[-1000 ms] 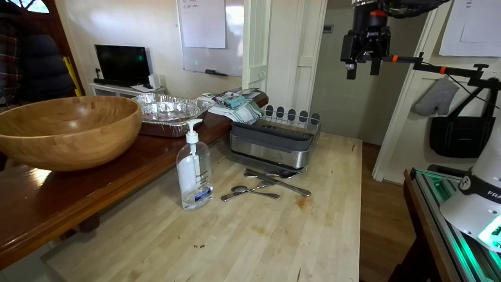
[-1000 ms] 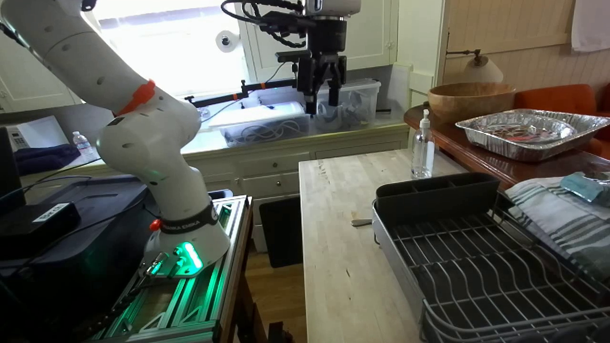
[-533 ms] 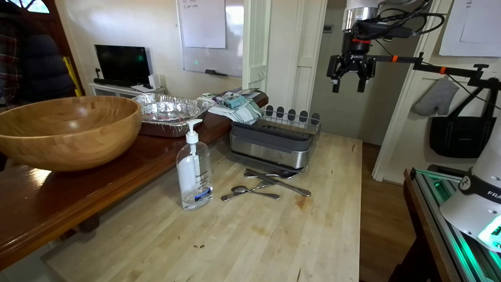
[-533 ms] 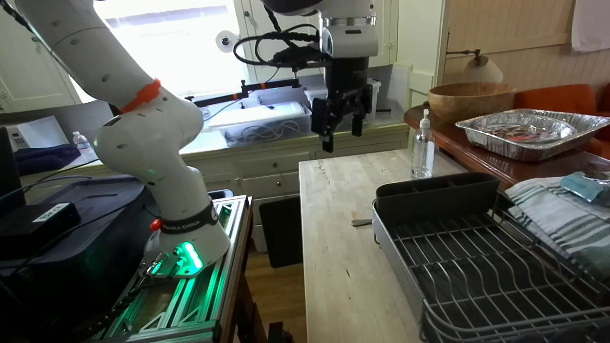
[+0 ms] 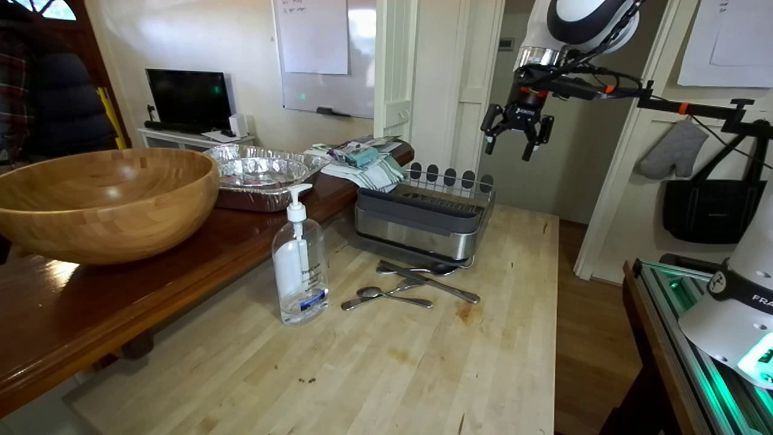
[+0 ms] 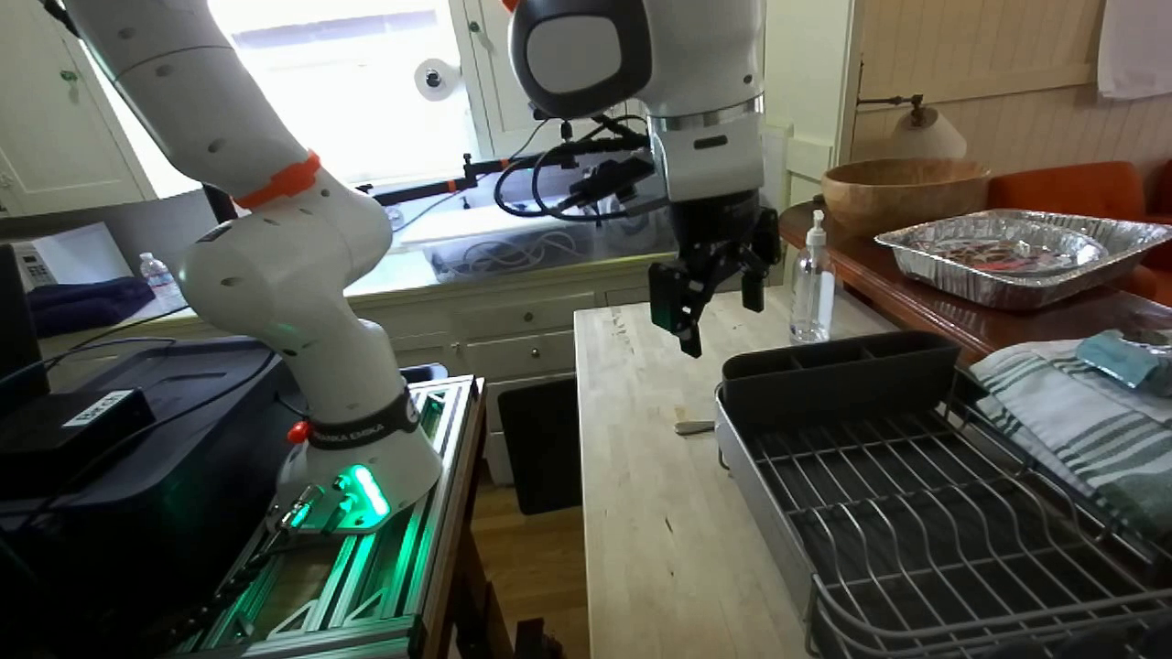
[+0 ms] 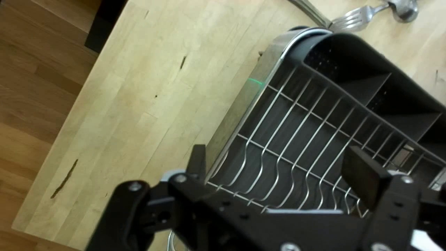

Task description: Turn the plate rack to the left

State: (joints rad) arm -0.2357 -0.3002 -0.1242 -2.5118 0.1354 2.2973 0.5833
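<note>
Mo: Here's the gripper (image 5: pixel 508 151), up in the air on a slight tilt, fingers (image 7: pixel 360 174) pointing down and spread wide!

Bea: Wide, yes, and holding nothing: just air between the 2 tips in both exterior views.

Mo: And the plate rack (image 5: pixel 416 232)?

Bea: Sitting on the pale wooden table (image 5: pixel 471 374), near the glossy brown counter (image 5: pixel 121 296). The dark caddy (image 6: pixel 842 380) is at the end towards the soap bottle (image 5: pixel 301 272), and 5 dark-tipped prongs (image 5: pixel 450 177) stand up at the opposite end.

Mo: Any contact there?

Bea: They're apart! The gripper is higher, with a gap showing in both exterior views.

Mo: Down to the wrist view, and the rack cuts across on the diagonal. 1 finger shows over the table, just beside the rack's long side; the other is in front of the wire grid (image 7: pixel 292 164).

Bea: Loose utensils (image 5: pixel 430 281) lie crossed near the rack's caddy end, a fork (image 7: pixel 352 19) among them, tines just beside the caddy.

Mo: The bottle's upright, and over on the counter it's a big wooden bowl (image 5: pixel 109 229), foil trays (image 6: pixel 1016 284) and a striped cloth (image 6: pixel 1053 380).

Bea: And away from the table, the arm's base (image 6: pixel 407 462) glows green on its own separate bench (image 5: pixel 670 338)!
</note>
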